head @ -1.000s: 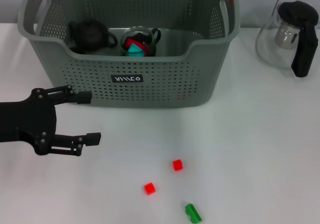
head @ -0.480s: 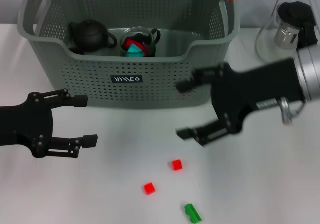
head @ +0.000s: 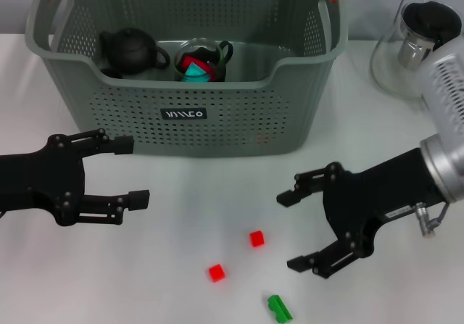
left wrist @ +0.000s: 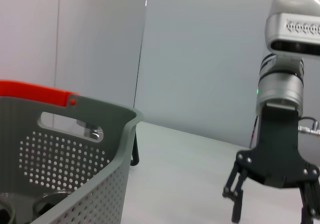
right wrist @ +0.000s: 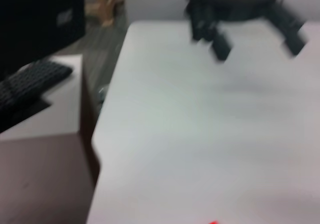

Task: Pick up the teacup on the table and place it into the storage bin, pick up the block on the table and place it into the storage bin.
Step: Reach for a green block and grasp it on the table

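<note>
The right gripper hung wide open and empty, just beside the red block on the table. I think the block step was on; it needed to go down over it. The left gripper waited open by the storage bin. Only the head view showed the block fully.
</note>
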